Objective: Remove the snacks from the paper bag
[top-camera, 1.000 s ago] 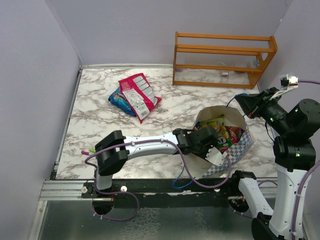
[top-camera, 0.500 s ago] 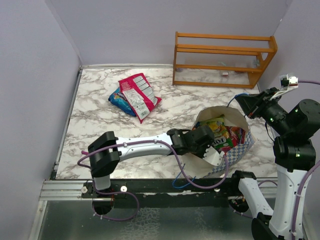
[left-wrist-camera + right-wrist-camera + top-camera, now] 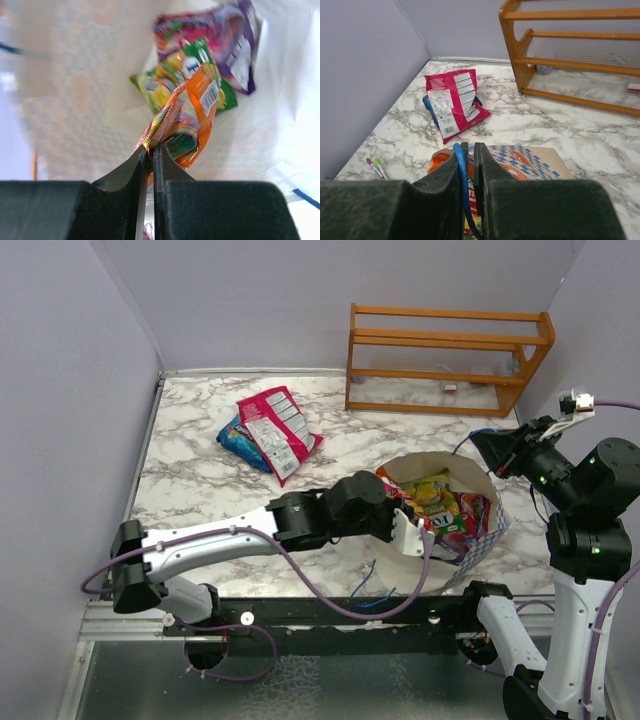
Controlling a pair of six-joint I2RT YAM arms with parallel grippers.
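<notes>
My left gripper [image 3: 150, 150] is inside the paper bag [image 3: 402, 562], jaws pinched almost together on the crumpled corner of an orange packet [image 3: 192, 117]. The packet is glossy, with a white barcode panel and bright multicoloured print. It hangs just above a green packet [image 3: 155, 87] and a purple packet [image 3: 245, 55] lying against the bag's plain cream lining.

My right gripper [image 3: 468, 147] is closed on the bag's thin blue cord handle [image 3: 462, 170], held up over the bag's far rim.

The bag, blue-and-white chequered with orange-red marks, stands open at the near right of the marble table [image 3: 190, 490]. Well apart, at the far left, a red-pink packet [image 3: 275, 430] with white panels lies across a blue chip bag [image 3: 238, 443].
</notes>
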